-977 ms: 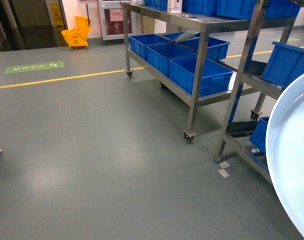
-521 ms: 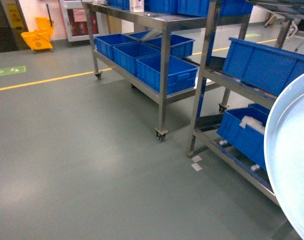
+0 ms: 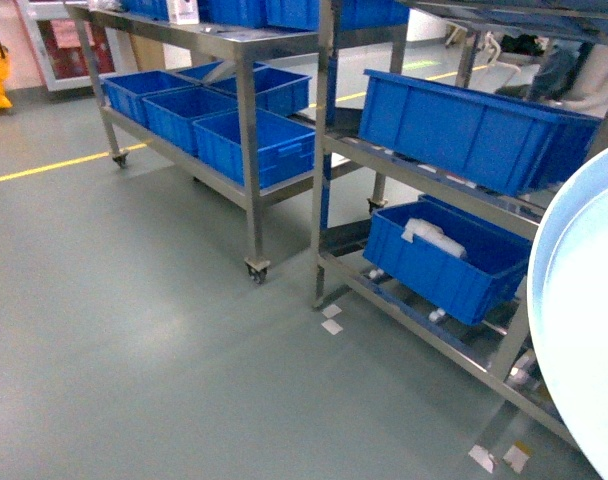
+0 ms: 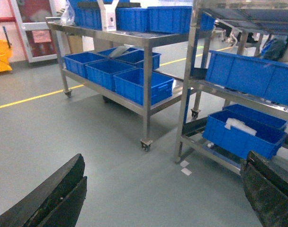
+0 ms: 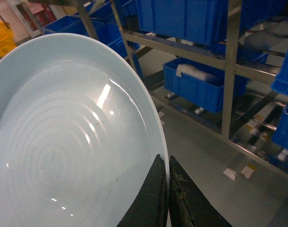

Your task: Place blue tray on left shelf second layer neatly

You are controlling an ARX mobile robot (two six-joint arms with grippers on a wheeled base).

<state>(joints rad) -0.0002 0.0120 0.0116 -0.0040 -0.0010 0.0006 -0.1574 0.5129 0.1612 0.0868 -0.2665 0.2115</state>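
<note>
While carried, blue tray (image 5: pixel 63 142): pale, glossy, ringed inside, tilted up on edge; fills the left of the right wrist view and the right edge of the head view (image 3: pixel 584 320)
Right claw (image 5: pixel 166 189): closed on the rim of the blue tray, one dark finger on each face of it, pinch at the lower right of the rim
Left claw (image 4: pixel 163 189): spread wide, nothing between the fingers (image 4: pixel 54 198); one black finger low left, the other low right in the left wrist view
Near rack (image 3: pixel 322 150): shiny steel uprights and slanted rails, close ahead on the right of the head view
Second layer of near rack (image 3: pixel 424 180): bears a deep bright-blue crate (image 3: pixel 474 125), sitting tilted on the rails
Bottom layer of near rack (image 3: pixel 424 315): holds another blue crate (image 3: pixel 444 260) with a white bundle (image 3: pixel 432 235) inside; contents of the bundle cannot be told
Far trolley (image 3: pixel 246 150): steel, on castors, just left of the near rack; several blue crates (image 3: pixel 254 145) side by side on the lower shelf, more on top
Floor (image 3: pixel 134 350): grey-green, with a yellow line (image 3: pixel 44 168) running across at the upper left and small white tape squares (image 3: pixel 331 320) beside the rack foot
Position of tray: off the rack, near it, not touching any shelf
</note>
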